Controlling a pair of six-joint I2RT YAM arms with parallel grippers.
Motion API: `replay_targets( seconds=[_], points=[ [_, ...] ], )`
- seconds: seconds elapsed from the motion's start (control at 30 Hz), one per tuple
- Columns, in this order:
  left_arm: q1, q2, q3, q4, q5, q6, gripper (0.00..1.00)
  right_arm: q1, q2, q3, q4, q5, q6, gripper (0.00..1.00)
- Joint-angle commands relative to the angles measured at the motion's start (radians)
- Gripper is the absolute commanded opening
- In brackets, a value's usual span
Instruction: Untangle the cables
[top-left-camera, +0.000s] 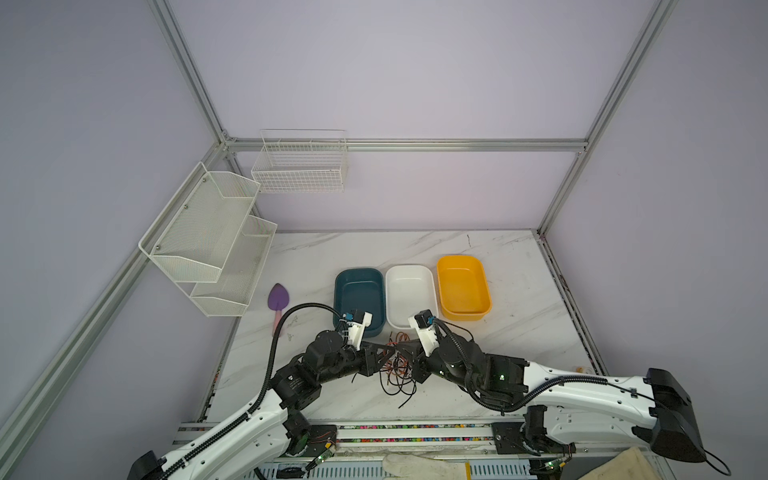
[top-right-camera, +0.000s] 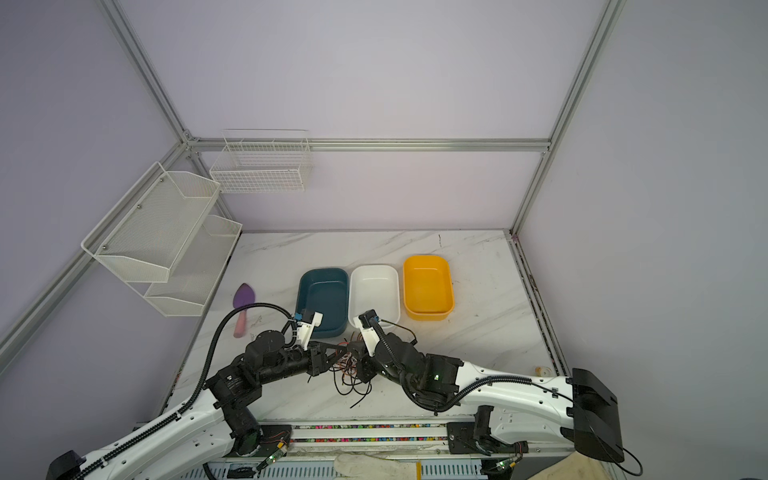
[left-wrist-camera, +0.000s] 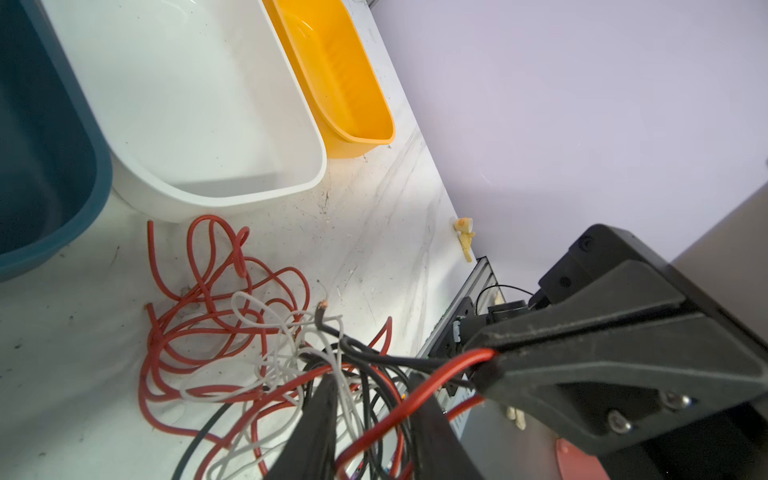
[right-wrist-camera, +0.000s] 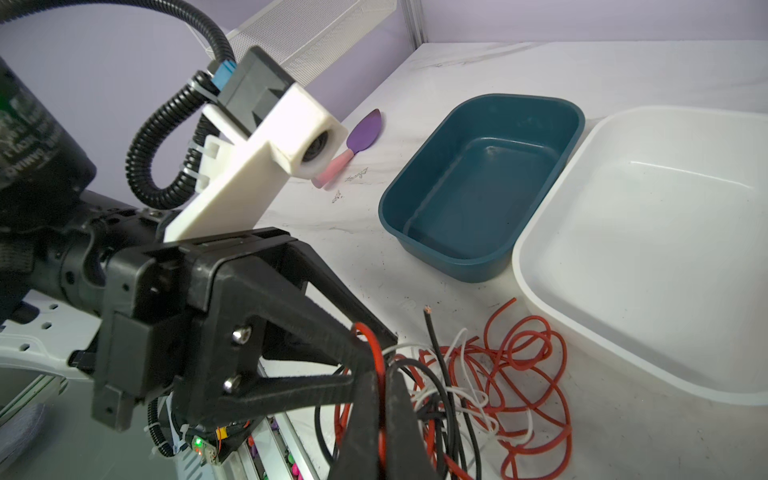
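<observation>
Red, black, white cables (left-wrist-camera: 266, 353), right tool (right-wrist-camera: 381, 382) clenched on them, left tool (left-wrist-camera: 372, 378) around them, hold unclear.

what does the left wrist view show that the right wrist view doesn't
Only the left wrist view: the yellow tub and a small yellowish scrap. Only the right wrist view: the purple trowel, the white mesh shelf and the left arm's wrist camera. Both: the teal tub, the white tub, the tangled cables and the right gripper shut on a red cable.
</observation>
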Motion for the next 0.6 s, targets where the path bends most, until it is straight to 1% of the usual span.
replay_targets(
  seconds=[0.0,0.1,0.43,0.57],
  points=[
    [-0.005,-0.005,-0.038,0.051,0.001,0.008,0.21,-0.012,-0.015,-0.024,0.027,0.029,0.027,0.0],
    [-0.007,-0.008,-0.04,0.051,-0.007,0.008,0.16,-0.021,-0.012,-0.037,0.028,0.035,0.043,0.0],
    [-0.007,0.006,-0.034,0.05,-0.02,0.01,0.17,-0.042,-0.001,-0.072,0.033,0.035,0.068,0.0],
    [-0.007,0.011,-0.031,0.051,-0.024,0.011,0.19,-0.045,0.015,-0.086,0.056,0.014,0.074,0.0]
  ],
)
